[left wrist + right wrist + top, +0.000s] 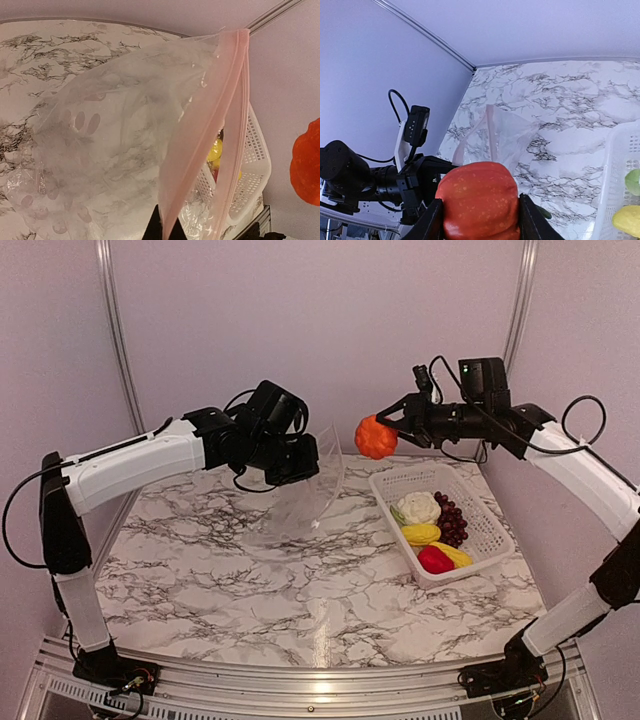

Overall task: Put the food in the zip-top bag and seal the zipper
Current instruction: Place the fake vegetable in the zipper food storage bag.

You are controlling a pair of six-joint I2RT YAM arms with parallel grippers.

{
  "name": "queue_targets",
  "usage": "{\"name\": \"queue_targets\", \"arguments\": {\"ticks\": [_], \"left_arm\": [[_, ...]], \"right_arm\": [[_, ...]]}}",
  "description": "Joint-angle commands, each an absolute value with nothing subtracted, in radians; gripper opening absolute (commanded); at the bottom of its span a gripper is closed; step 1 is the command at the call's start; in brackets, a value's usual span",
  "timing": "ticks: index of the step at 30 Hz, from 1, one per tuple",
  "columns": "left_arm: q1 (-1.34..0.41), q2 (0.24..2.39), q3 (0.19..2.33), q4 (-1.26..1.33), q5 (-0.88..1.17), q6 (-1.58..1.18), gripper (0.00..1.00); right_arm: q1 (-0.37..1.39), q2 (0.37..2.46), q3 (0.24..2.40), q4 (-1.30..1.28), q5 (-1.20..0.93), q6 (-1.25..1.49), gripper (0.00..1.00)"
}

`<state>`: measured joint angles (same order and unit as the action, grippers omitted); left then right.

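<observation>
The right claw (390,427) is closed partway on the one orange fruit (376,437). The fruit is gripped on both sides between the fingers and held in the air above the far left corner of the white basket (497,540). The left claw (292,462) is pinched fully shut on the one zip-top bag (305,495), which is held up over the far middle of the table (250,580). The grip is taken at the mouth edge, where the pink zipper (232,100) is parted into two strips.

Five pieces are counted in the one basket, which is set near the table's right edge: one cauliflower (418,507), one grape bunch (453,520), two yellow pieces (420,534) and one red piece (435,560).

The left wrist is placed on the bag's left side, away from the fruit. The fruit is seen near the right of the bag's open mouth, apart from it and at about the same height.
</observation>
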<state>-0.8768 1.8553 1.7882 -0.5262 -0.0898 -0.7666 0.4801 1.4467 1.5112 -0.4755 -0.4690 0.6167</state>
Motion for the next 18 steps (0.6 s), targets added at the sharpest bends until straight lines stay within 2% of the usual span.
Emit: {"name": "queue_targets", "arguments": {"ticks": [1, 18], "left_arm": [[-0.871, 1.914, 1.887, -0.506, -0.047, -0.813, 0.0], [-0.871, 1.882, 1.898, -0.463, 0.023, -0.832, 0.0]], "right_arm": [[0.497, 1.431, 1.439, -0.178, -0.605, 0.805, 0.16], [0.523, 1.489, 1.338, 0.019, -0.632, 0.937, 0.16]]}}
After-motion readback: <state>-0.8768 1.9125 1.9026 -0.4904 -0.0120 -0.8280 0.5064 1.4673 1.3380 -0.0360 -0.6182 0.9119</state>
